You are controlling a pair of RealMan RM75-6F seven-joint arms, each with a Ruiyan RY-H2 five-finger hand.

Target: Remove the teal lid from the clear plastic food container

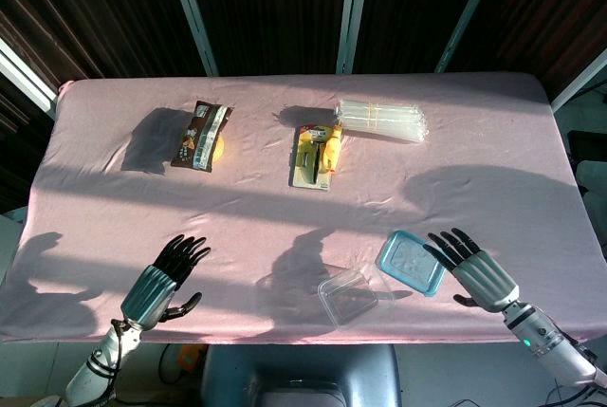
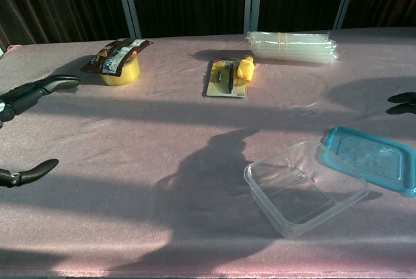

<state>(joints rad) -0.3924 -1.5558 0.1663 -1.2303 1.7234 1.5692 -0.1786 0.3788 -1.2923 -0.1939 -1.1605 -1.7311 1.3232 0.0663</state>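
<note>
Head view shows the teal lid [image 1: 411,262] lying flat on the pink cloth of the worktop [image 1: 114,198], just beside the clear plastic food container [image 1: 347,296], which stands open near the front edge; the removal looks done.

The right hand [image 1: 477,275] hovers just right of the lid with its fingers [image 1: 448,244] spread and nothing in them. The left hand [image 1: 161,284] is well apart at the front left, fingers likewise apart and empty (in the chest view only dark fingertips of either hand reach into frame).

Both pieces look light and thin. The lid is a rounded rectangle of translucent plastic with a raised rim, probably slightly flexible, and I would take it by that rim at a corner. The container is glossy, clear and thin-walled, so likely slippery and easy to squash or push along the cloth; a hold across its short walls seems safest.

Farther back lie a dark snack packet [image 1: 200,134] over something yellow, a yellow carded item [image 1: 317,154] and a bundle of clear tubes [image 1: 381,120].
</note>
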